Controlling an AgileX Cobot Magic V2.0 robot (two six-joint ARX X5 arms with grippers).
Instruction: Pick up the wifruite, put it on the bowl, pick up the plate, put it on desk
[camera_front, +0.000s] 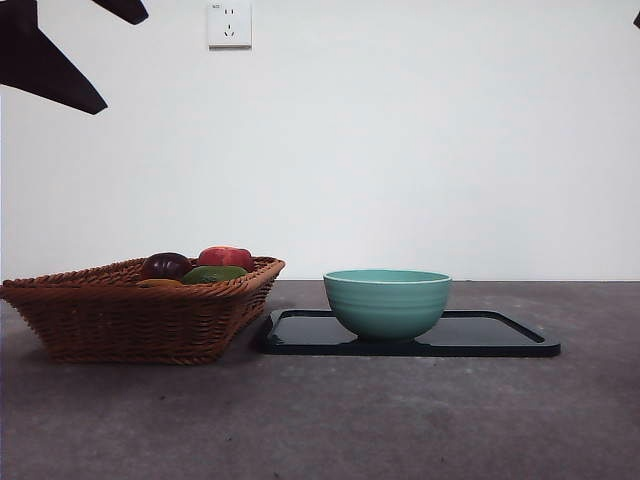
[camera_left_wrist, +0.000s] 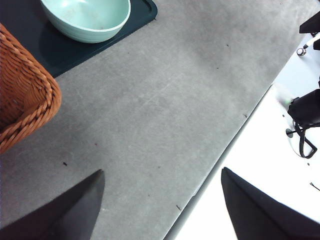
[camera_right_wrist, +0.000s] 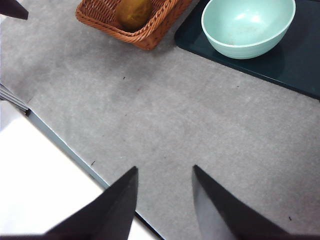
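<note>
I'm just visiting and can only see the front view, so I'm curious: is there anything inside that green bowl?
Observer: No. The right wrist view looks down into the bowl, and it is empty.
Operator: What is that orange sliver low in the basket?
Observer: The wifruite, an oval orange-brown fruit lying in a corner of the basket.
Operator: Are the hands holding anything?
Observer: No. The left hand and the right hand are both open, above bare desk.
</note>
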